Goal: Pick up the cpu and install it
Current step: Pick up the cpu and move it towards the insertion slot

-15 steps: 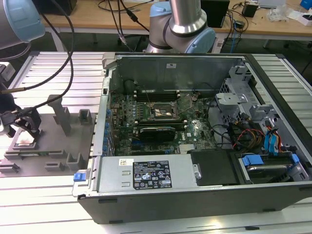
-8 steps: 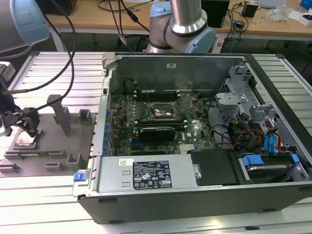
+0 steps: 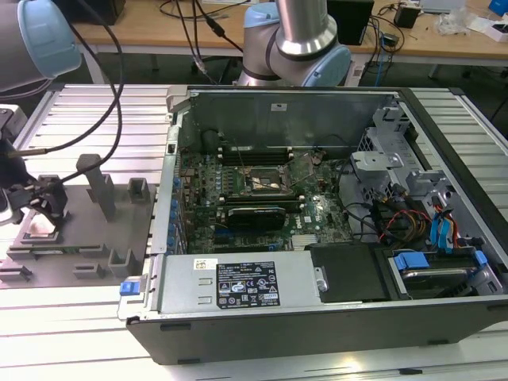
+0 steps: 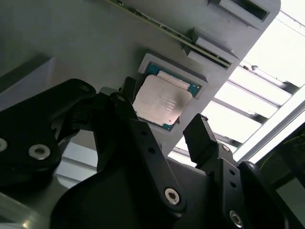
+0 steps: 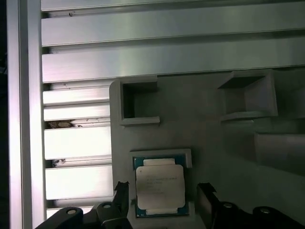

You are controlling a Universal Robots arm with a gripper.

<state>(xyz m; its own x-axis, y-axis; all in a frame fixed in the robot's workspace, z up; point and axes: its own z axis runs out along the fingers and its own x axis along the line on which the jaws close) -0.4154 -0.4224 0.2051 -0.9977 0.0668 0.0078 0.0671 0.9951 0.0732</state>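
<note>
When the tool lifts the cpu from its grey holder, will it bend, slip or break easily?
The cpu probably stays stiff: a flat metal-lidded plate. Its smooth lid and thin edges may slip. It sits in a recess of the holder, so tilting could jam it.

Light glares white off the slats of the bench [image 5: 76,181] in both wrist views, washing them out. My fingers [image 4: 138,138] loom dark, shadowed and soft up close; the exterior view is evenly bright.
</note>
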